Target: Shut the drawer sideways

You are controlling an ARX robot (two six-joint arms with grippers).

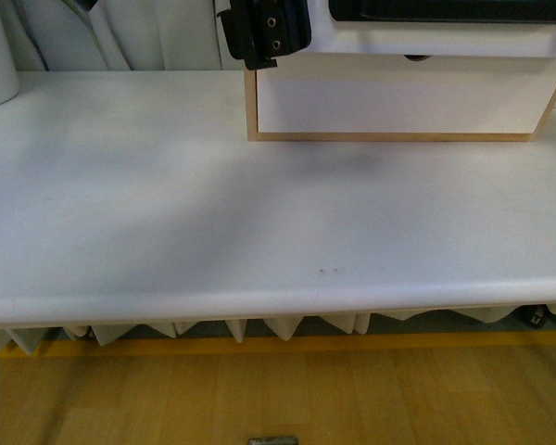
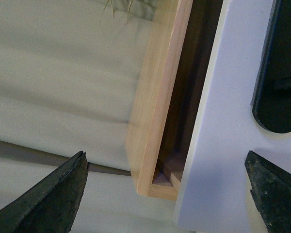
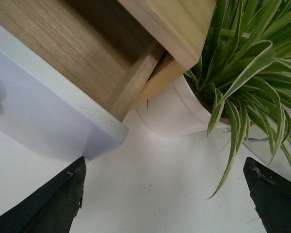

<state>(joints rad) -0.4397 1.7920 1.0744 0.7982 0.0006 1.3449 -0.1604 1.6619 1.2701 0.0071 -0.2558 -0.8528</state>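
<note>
Drawer point(image 1: 482, 39) stands partly out of light-wood frame point(image 2: 155, 97), far side of table point(image 1: 167, 232). L gripper point(image 2: 166, 156) spread wide at drawer's end. R gripper point(image 3: 165, 162) wide, empty, near other corner, potted plant point(image 3: 247, 73) adj

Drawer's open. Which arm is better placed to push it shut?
Probably left. The left claw, open, faces the white front of the drawer by its black handle. The right claw, also open, sits off the drawer's corner, beside the potted plant.
</note>
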